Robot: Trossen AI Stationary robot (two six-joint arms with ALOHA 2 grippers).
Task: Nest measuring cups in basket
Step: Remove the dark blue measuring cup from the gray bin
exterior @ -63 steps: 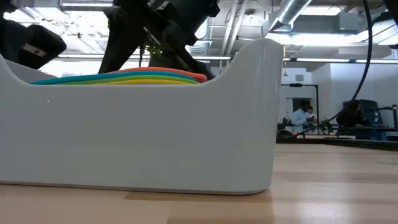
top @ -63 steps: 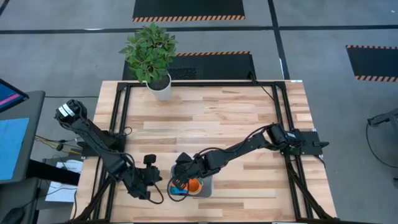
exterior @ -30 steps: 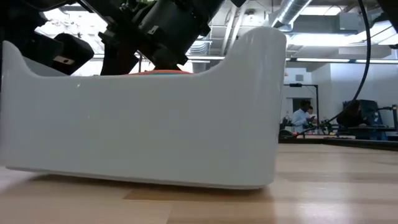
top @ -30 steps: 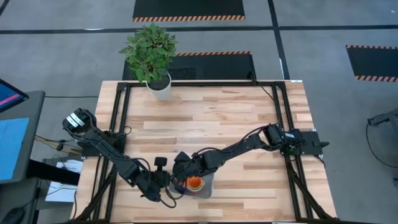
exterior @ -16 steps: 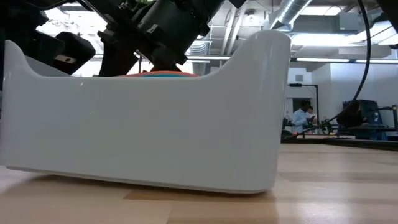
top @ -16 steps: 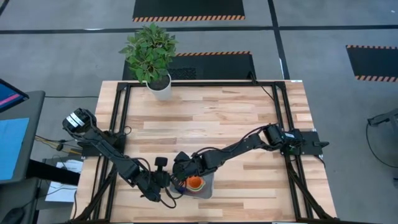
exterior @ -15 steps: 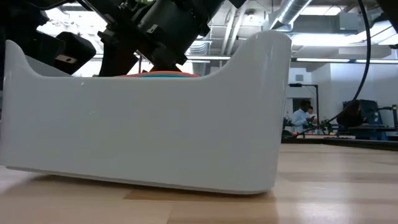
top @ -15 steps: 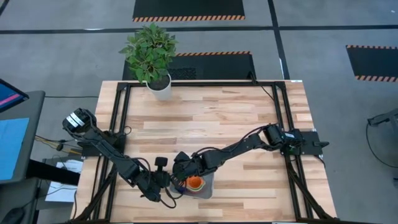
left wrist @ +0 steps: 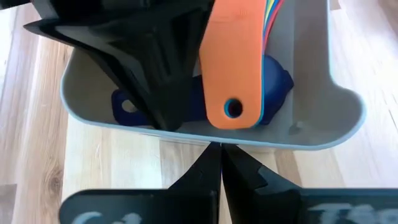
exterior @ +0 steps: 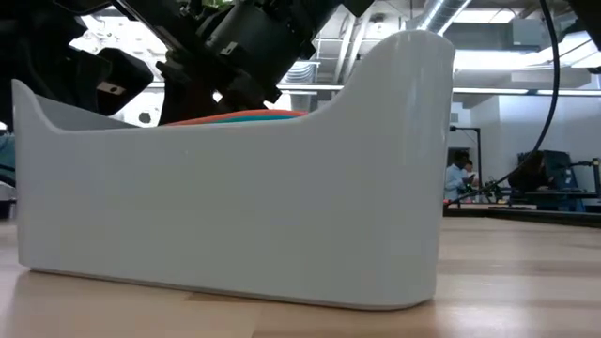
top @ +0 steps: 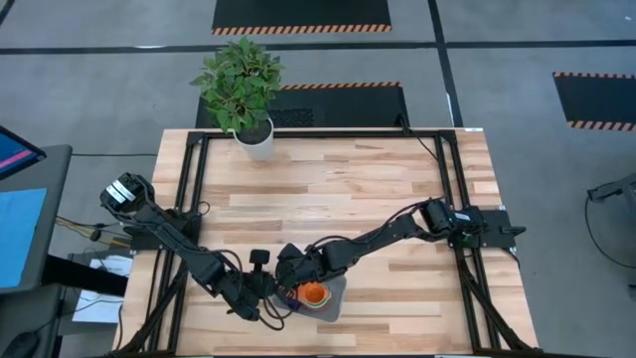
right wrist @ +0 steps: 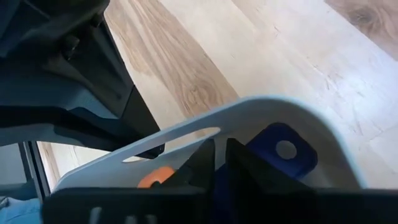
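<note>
The pale basket (top: 336, 300) stands on the table near its front edge. It fills the low view (exterior: 235, 216). Inside it lies a nested stack of measuring cups (top: 311, 292), orange on top, with the orange handle (left wrist: 233, 62) pointing at the basket's left end. A dark blue cup (left wrist: 277, 81) lies under that handle. My left gripper (top: 270, 295) is shut outside the basket's left end. My right gripper (top: 291, 288) reaches down into the basket beside the stack, with its fingers (right wrist: 245, 168) nearly together. My left gripper touches the outside of the basket's left end wall (left wrist: 211, 138) with its shut fingertips. It slants down from the table's left. The basket stands flat on the table. My right gripper slants down from the table's right into the basket's left end. Its fingers are closed on the dark blue cup, next to the cup's handle with the hole (right wrist: 283, 152). The gripper itself hides the place of contact. The cup lies on the basket's floor.
A white pot with a green plant (top: 254, 139) stands at the table's far left. Black frame rails (top: 189, 199) run along the left and right sides. Bare wood (top: 397, 179) lies between the pot and the basket and to the right.
The basket has slid a little toward the table's right edge and has turned slightly. My left gripper has moved right and down, up to the basket's left end wall. The stack of cups has moved with the basket.
</note>
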